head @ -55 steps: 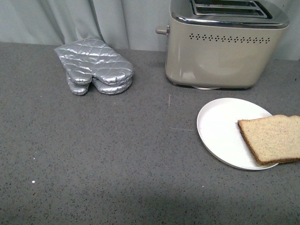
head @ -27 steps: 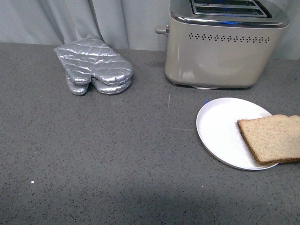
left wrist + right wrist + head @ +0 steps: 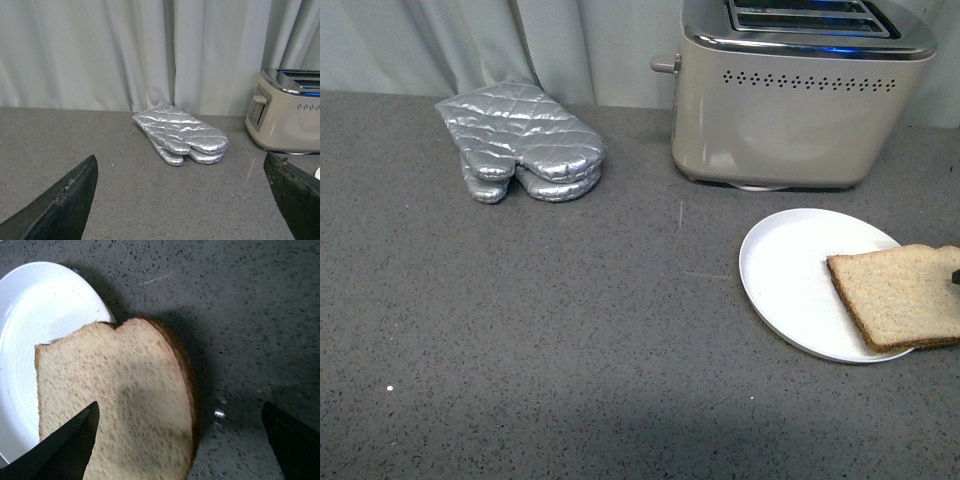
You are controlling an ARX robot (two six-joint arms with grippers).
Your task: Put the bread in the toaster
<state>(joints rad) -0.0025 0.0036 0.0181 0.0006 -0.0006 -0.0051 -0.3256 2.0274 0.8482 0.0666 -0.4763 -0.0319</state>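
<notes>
Behind speckled grey counter, pale curtain.

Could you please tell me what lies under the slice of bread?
A white plate sits under part of the bread; the rest overhangs the grey counter. The plate's covered part is hidden.

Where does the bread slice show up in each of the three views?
Front view: the bread at the lower right, on the white plate, overhanging its right rim.
Left wrist view: not in it.
Right wrist view: central, partly on the plate.
Shared landmark: the white plate, in the front and right wrist views.
</notes>
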